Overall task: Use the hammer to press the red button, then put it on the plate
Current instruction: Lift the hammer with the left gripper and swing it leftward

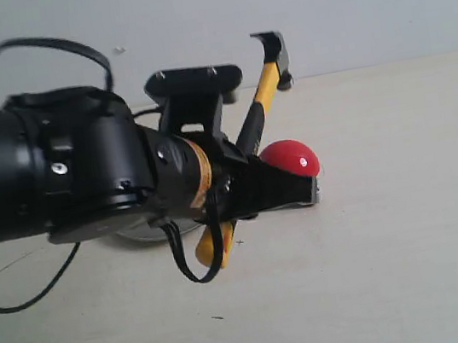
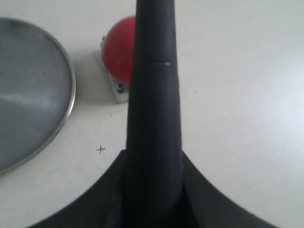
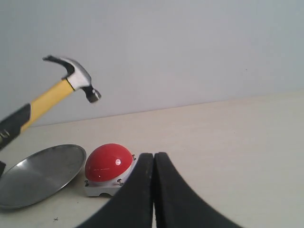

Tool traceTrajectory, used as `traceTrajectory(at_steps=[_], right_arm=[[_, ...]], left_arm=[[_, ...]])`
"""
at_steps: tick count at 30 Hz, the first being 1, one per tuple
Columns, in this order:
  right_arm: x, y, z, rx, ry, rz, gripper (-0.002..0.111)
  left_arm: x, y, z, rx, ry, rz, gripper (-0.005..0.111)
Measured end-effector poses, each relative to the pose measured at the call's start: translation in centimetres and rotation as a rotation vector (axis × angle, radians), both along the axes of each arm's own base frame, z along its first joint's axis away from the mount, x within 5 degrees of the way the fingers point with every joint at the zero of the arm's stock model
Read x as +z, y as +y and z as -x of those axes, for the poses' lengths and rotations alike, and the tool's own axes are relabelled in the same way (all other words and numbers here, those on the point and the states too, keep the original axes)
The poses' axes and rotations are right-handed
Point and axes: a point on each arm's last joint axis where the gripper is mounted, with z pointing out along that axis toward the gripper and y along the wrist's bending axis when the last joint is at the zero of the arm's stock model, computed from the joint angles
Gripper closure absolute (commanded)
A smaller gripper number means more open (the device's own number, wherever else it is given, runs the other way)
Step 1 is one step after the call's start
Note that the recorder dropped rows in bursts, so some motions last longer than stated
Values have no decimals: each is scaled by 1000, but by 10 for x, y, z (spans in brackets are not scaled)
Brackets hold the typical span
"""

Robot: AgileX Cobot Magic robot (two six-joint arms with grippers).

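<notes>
Right now the hammer is hanging tilted in the air, its dark head raised clear of the red button. The button is sitting on the tabletop just beside the plate. The left fingers are clamping around the black part of the hammer's handle. Well above the tabletop near the button, the right fingers are pressing together with nothing between them.
</notes>
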Motion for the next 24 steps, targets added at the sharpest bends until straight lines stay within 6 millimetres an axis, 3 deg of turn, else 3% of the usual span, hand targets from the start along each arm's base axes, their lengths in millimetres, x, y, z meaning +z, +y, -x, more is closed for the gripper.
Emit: traceTrajectory(at_steps=[5, 12, 17, 24], right_arm=[[0, 0, 0, 0, 0, 0, 108], [0, 0, 0, 0, 0, 0, 108], [0, 0, 0, 0, 0, 0, 108], [0, 0, 0, 0, 0, 0, 108]], left_arm=[[34, 11, 6, -9, -71, 64, 107], [30, 12, 5, 7, -64, 31, 107], [-2, 6, 2, 1, -3, -25, 107], [-90, 4, 10, -50, 158, -136, 107]])
